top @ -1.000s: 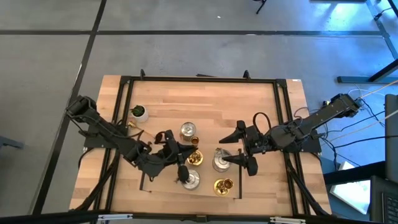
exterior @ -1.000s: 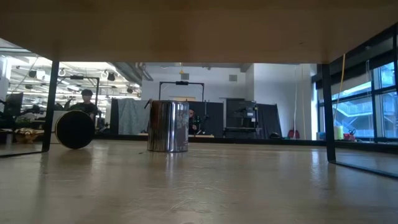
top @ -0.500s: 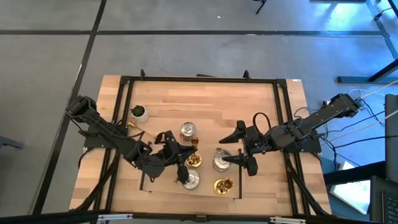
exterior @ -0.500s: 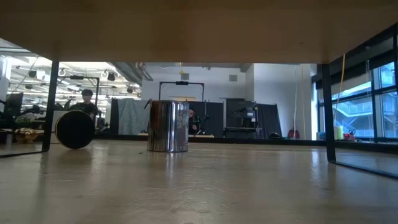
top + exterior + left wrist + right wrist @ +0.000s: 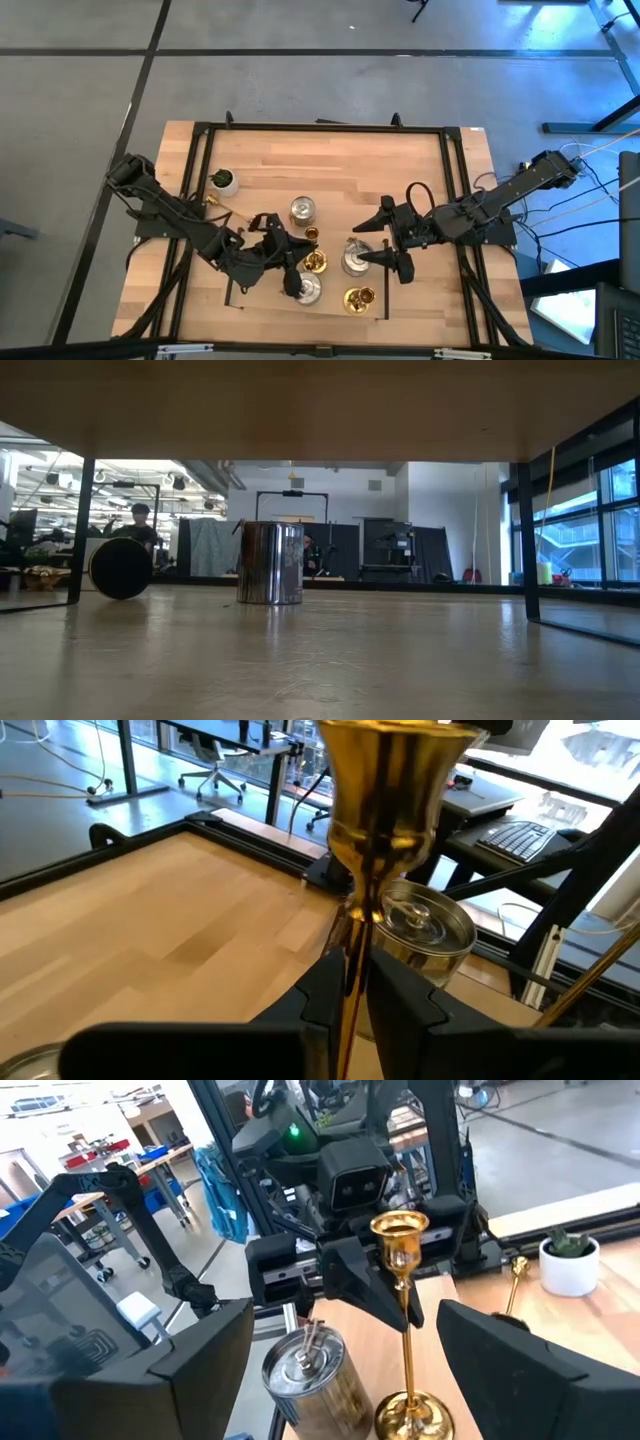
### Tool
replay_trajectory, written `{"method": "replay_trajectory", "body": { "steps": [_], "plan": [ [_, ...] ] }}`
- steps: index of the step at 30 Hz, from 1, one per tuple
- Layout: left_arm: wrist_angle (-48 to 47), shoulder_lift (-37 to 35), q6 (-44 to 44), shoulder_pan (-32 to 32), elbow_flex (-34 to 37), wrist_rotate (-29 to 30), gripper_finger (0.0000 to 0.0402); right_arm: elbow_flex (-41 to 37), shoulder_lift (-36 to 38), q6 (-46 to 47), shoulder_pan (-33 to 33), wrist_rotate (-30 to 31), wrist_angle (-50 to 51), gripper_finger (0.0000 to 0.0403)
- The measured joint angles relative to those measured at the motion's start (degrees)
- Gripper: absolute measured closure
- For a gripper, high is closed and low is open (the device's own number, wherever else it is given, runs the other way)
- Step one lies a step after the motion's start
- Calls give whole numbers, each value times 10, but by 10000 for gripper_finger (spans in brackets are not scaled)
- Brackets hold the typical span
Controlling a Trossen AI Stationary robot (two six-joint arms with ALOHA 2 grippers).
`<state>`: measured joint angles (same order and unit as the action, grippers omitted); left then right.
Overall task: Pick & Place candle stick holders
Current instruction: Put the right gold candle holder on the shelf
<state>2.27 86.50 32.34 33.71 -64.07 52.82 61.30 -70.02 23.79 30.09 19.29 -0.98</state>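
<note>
A gold candle stick holder with a slim stem stands upright near the table's middle, and my left gripper is shut on it. In the high view that holder is just right of my left gripper. Three squat silver holders stand around it. One more gold holder stands toward the near edge. My right gripper hangs open beside the right silver holder, touching nothing. My left gripper pinches the gold holder's slim stem between its two fingers, below the cup. The fingers come nearly level from the table's left and lie across the stem. The holder stays upright; its round base is at table level, but whether it rests there I cannot tell.
A small potted plant stands at the far left, with a slim gold piece beside it. A black frame runs around the wooden table top. Bare wood lies along the far side and at the right.
My left gripper's wrist has turned a little. The gold holder in it has shifted slightly toward the near edge and stays upright.
</note>
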Motion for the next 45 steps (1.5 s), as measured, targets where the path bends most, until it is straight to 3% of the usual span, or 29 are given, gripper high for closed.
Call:
{"method": "replay_trajectory", "body": {
  "steps": [16, 32, 40, 45],
  "plan": [
    [-8, -1, 25, 0, 0, -20, 328, 0, 0, 11, 1, -5, 10, 84],
    [-15, -7, 25, -2, -1, -16, 325, 0, 0, 11, 1, -5, 12, 84],
    [-166, -7, 48, -2, -68, -33, 331, 0, 0, 11, 1, -5, 12, 84],
    [-198, -7, 60, -2, -84, -45, 338, 0, 0, 11, 1, -5, 12, 84]
  ]
}}
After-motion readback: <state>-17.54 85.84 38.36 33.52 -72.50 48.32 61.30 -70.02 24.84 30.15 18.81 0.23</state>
